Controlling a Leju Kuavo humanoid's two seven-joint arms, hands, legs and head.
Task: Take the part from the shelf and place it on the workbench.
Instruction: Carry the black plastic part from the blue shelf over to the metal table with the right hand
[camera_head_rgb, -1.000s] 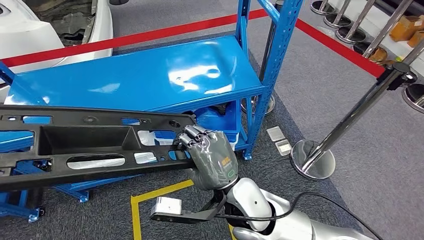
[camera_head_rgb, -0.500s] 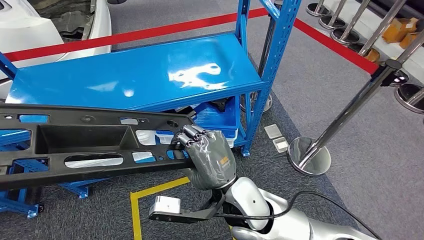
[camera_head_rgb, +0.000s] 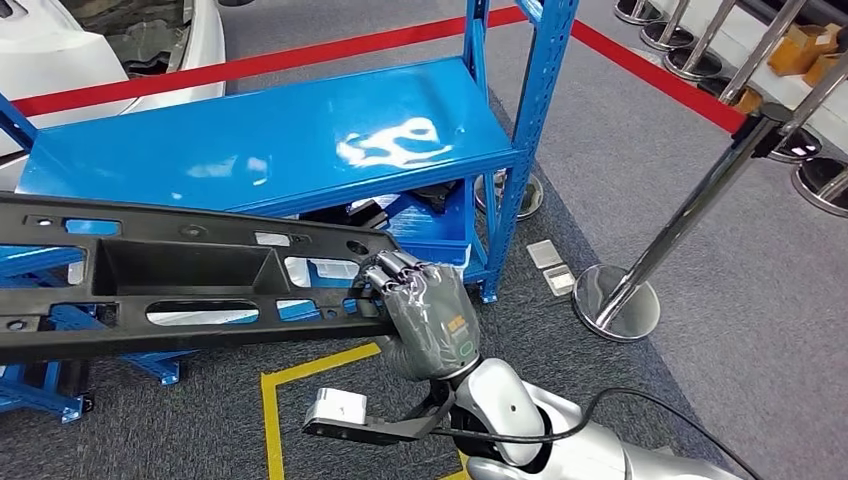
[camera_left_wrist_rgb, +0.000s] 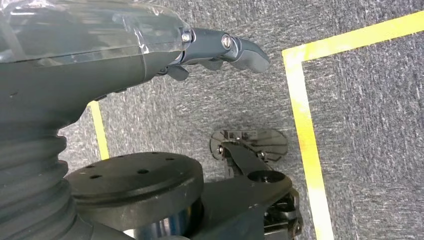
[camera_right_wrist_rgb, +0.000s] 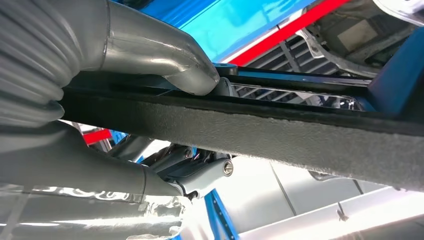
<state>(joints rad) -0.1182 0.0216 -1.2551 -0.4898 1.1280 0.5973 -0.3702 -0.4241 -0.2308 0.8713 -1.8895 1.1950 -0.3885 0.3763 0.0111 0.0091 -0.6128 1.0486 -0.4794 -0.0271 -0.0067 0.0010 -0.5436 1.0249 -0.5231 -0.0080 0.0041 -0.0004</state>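
Gripping the black part (camera_head_rgb: 180, 275) at its end, the right hand (camera_head_rgb: 425, 315) has fingers curled over its edge.

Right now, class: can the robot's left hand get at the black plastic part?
Probably not yet: the left hand hangs over the carpet, holding nothing, while the right hand grips the black plastic part up front.

Place: you are looking at a car workshop or factory demo floor, fenced off for the robot.
Shelving: a blue steel shelf rack (camera_head_rgb: 300, 150) of the industrial kind stands in front of you.
Vehicle: a white car body (camera_head_rgb: 120, 40) sits behind the rack.
Barriers: chrome stanchion posts (camera_head_rgb: 640, 270) ring the area.
Floor: grey carpet (camera_head_rgb: 700, 330) carries yellow tape (camera_head_rgb: 290, 390) lines.
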